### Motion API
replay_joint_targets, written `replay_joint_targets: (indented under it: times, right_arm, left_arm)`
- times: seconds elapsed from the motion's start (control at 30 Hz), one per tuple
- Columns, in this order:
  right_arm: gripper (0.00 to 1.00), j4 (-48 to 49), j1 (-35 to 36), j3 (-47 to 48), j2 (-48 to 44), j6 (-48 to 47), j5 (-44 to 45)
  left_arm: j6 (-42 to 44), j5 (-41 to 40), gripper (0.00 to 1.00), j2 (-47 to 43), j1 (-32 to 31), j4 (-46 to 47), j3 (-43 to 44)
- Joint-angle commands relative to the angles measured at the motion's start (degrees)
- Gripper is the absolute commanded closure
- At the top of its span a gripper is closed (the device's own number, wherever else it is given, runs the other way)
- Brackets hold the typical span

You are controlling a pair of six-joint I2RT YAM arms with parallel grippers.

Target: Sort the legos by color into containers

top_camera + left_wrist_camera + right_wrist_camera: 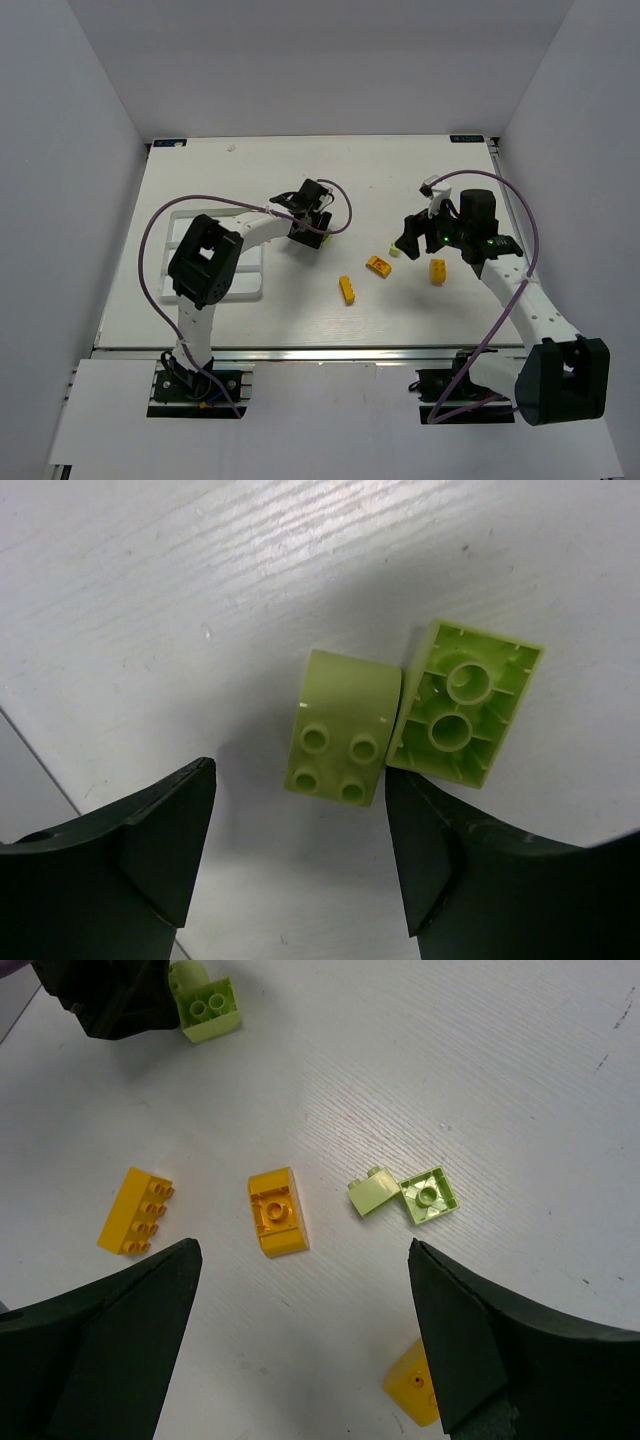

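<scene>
Jaws of the left claw (300,820) stand apart around a green brick (342,727). Right claw (303,1272) gapes above an orange brick (275,1213).

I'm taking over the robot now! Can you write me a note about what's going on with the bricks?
Left pincer: open, gripping nothing, close above two green bricks, one studs up, one upside down.
Right pincer: open, empty, above three orange bricks and two small green ones.
Tray: left of all the bricks, partly hidden by the left arm; no brick seen in it.
Done: nothing sorted, as far as I can see.
Left: every brick on the table needs to go into the tray by color.
</scene>
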Motion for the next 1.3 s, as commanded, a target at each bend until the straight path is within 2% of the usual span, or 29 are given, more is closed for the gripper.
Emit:
replay_joint_targets:
  times: [0.0, 0.13, 0.27, 0.3, 0.4, 0.5, 0.6, 0.73, 0.8, 0.9, 0.93, 0.97, 1.27]
  right_arm:
    - [0.11, 1.7, 0.1, 1.2, -1.5, -0.5, -0.4]
    - [0.11, 1.8, 0.1, 1.0, -1.7, -0.5, -0.6]
    - [0.11, 1.9, -0.1, 0.8, -2.1, -0.6, -0.5]
    - [0.11, 2.0, -0.1, 0.7, -2.3, -0.6, -0.6]
    - [0.11, 2.0, 0.1, 0.7, -2.3, -0.6, -0.7]
    - [0.11, 2.0, -0.1, 0.7, -2.4, -0.7, -0.9]
    - [0.12, 2.0, 0.2, 0.5, -2.4, -0.9, -0.7]
    - [0.16, 2.4, 0.2, 0.4, -2.3, -1.6, -0.2]
    - [0.24, 2.1, 0.3, 0.4, -2.1, -1.7, -0.6]
    - [0.57, 1.6, 0.3, 0.7, -1.9, -2.0, -2.2]
    - [0.86, 1.4, 0.4, 0.8, -1.8, -2.0, -2.4]
    - [0.99, 1.1, 0.3, 0.9, -1.9, -2.0, -2.6]
    - [1.00, 1.2, 0.5, 0.6, -2.5, -1.6, -3.1]
  left_arm:
    - [0.7, 1.0, 0.24, 0.8, -0.2, -0.4, 2.9]
    - [0.4, 0.7, 0.31, 2.1, -0.2, 0.6, 4.1]
    - [0.0, 0.7, 0.54, 3.6, -0.2, 0.2, 5.1]
    - [-0.2, 0.7, 0.65, 3.4, -0.2, 0.3, 4.9]
    - [-0.9, 0.7, 0.80, 1.9, -0.2, 0.3, 3.9]
    - [-2.0, 0.0, 0.87, -2.6, -0.2, 0.8, 2.4]
    - [-4.9, -0.7, 1.00, -10.2, 1.4, 2.4, -2.7]
    - [-9.0, -6.5, 1.00, -21.1, 3.7, 3.7, -9.2]
    - [-10.2, -8.7, 1.00, -25.5, 5.8, 2.1, -10.6]
    - [-13.0, -10.4, 1.00, -27.0, 8.9, -2.7, -11.4]
    - [-13.9, -10.7, 1.00, -27.2, 9.5, -3.6, -12.2]
    - [-14.3, -10.9, 1.00, -27.3, 10.3, -4.3, -12.6]
    - [-15.3, -9.7, 1.00, -26.7, 16.1, -6.6, -17.5]
